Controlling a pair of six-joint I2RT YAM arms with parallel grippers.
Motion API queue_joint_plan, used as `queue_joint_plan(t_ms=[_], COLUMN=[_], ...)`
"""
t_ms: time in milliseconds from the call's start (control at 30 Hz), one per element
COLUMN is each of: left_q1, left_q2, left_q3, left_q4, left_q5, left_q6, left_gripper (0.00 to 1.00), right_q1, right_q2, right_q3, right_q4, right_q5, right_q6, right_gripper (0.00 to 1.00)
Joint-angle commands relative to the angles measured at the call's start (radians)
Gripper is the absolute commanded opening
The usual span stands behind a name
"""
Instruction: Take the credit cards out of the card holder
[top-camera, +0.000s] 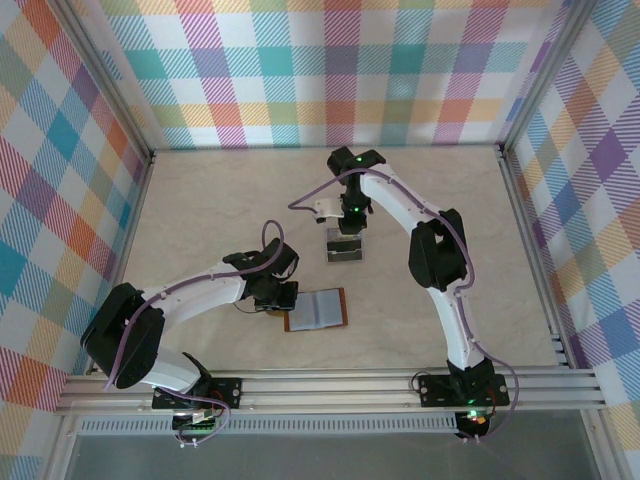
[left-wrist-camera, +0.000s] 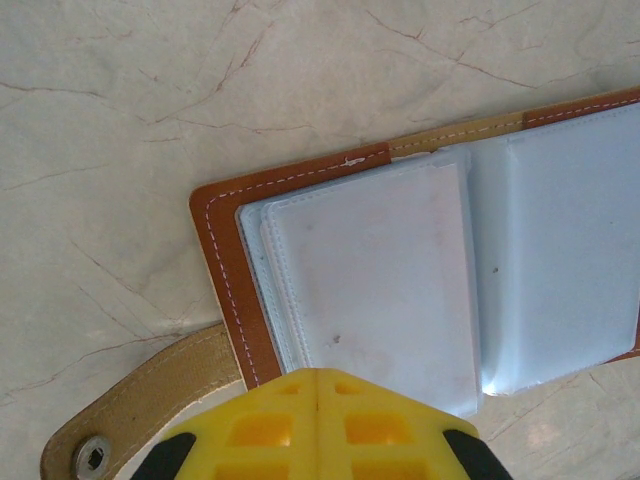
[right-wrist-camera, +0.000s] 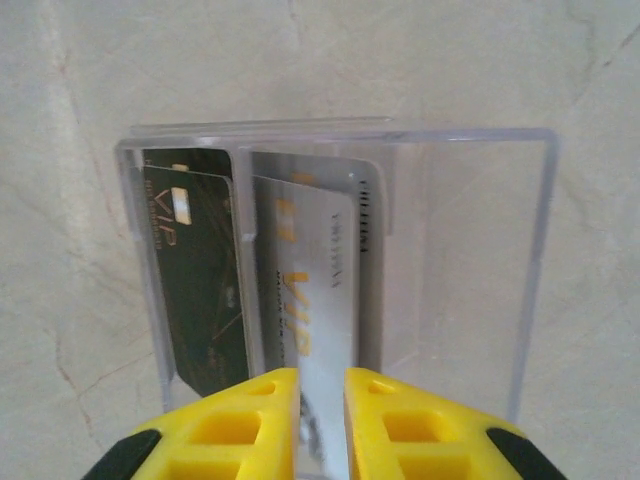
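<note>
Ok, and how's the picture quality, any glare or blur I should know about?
Top view: even light, no hard shadows, holder small in frame. Left wrist: white glare at the lower edge of the clear pockets, yellow jaws soft up close. Right wrist: clear box walls catch reflections, silver card blurs towards the jaws.

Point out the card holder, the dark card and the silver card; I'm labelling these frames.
card holder (left-wrist-camera: 225, 270), left wrist view, on its brown leather border.
dark card (right-wrist-camera: 195, 280), right wrist view, on the middle of its face.
silver card (right-wrist-camera: 312, 300), right wrist view, on its printed face.
</note>
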Motion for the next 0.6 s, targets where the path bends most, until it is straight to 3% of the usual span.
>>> queue_joint_plan(t_ms=[0,567], left_q1=[0.011,0.012], left_q2=[-0.021,-0.057], left_q3=[-0.011,-0.002], left_q4=[-0.006,-0.034], left_q5=[-0.002,-0.017], left_q6=[-0.004,-0.003], left_gripper=[0.06,0.06], right_q1=[-0.005,-0.001], right_q2=[-0.025,-0.031], right_q3=[0.025,-0.098], right_q4=[0.035,0.195], right_q5=[0.010,0.059], right_q6=[0.021,0.012], right_gripper=[0.22,0.27])
